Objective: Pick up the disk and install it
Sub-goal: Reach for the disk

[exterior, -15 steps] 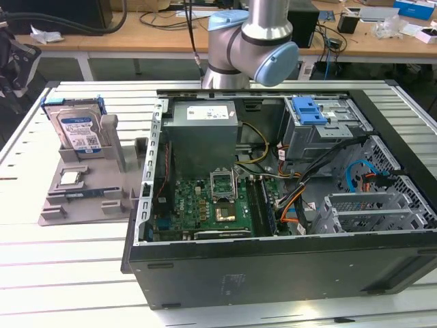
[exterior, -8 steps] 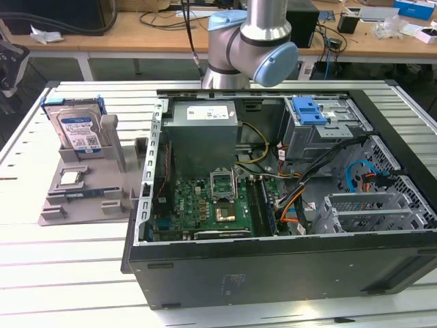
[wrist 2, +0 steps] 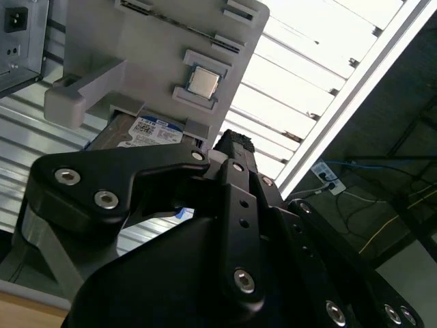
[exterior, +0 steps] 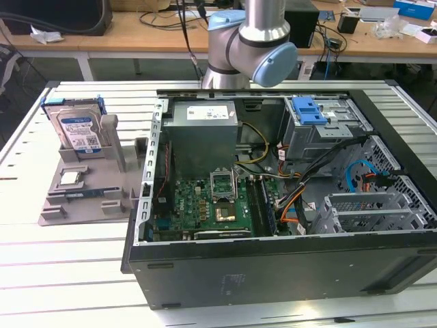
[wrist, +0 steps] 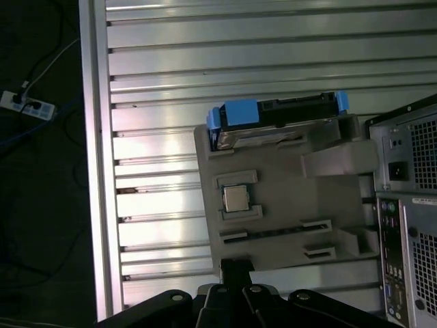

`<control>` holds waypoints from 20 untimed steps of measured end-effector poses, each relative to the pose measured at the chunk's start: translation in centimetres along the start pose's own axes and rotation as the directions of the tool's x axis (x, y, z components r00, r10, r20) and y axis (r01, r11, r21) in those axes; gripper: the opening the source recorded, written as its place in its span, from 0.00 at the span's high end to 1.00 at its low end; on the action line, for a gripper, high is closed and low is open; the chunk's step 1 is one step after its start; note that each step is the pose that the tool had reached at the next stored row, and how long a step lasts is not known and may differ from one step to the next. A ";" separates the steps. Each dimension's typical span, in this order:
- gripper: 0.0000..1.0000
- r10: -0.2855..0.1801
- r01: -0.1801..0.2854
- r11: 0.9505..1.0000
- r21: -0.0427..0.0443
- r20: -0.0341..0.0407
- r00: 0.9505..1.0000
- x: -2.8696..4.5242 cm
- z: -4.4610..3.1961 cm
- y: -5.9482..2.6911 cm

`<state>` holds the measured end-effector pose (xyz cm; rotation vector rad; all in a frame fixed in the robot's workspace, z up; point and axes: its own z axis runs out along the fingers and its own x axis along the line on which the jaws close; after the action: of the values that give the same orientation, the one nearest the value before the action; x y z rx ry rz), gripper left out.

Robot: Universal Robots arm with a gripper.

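Disk (exterior: 78,130) standing on edge in the end slot of the grey holder (exterior: 82,205), label outward, blue bracket around it; the holder rests on the slatted bench (exterior: 61,273), and the open computer case (exterior: 273,273) lies just beside the holder. The hand (wrist 2: 233,145) is held above the holder, apart from the disk and clamped on nothing; its fingers are together. Judged risks: a grasp taken off-centre on the plastic bracket could tilt the disk and jam it in the slot, or let it slip once lifted; a descent placed too far along the holder could strike the processor chip (exterior: 71,178) or the memory stick (exterior: 83,193) lying on the holder's flat part; inside the case, the loose cables (exterior: 295,199) near the drive cage (exterior: 328,126) could foul the disk on insertion. Hidden or unclear: the disk's lower edge is sunk in the slot; the cage interior is screened by its blue latch (exterior: 308,109) and sheet metal; the arm (exterior: 249,48) is cut off in the exterior view.
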<state>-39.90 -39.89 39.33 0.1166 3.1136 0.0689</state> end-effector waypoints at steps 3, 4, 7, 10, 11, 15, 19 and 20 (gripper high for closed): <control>0.90 0.000 0.000 1.000 0.000 0.000 1.000 0.47 -0.01 -0.04; 0.90 0.000 0.000 1.000 0.000 0.000 1.000 0.64 -0.02 -0.05; 0.90 0.000 0.000 1.000 0.000 0.000 1.000 1.12 -0.03 -0.08; 0.90 0.000 0.000 1.000 0.000 0.000 1.000 1.62 -0.05 -0.12; 0.90 0.000 0.000 1.000 0.000 0.000 1.000 1.77 -0.04 -0.13; 0.90 0.000 0.000 1.000 0.000 0.000 1.000 2.27 -0.04 -0.10; 0.90 0.000 0.000 1.000 0.000 0.000 1.000 2.50 0.01 0.45; 0.90 0.000 0.000 1.000 0.000 0.000 1.000 2.52 0.04 0.75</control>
<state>-42.36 -38.95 39.26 0.1163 3.1136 0.0687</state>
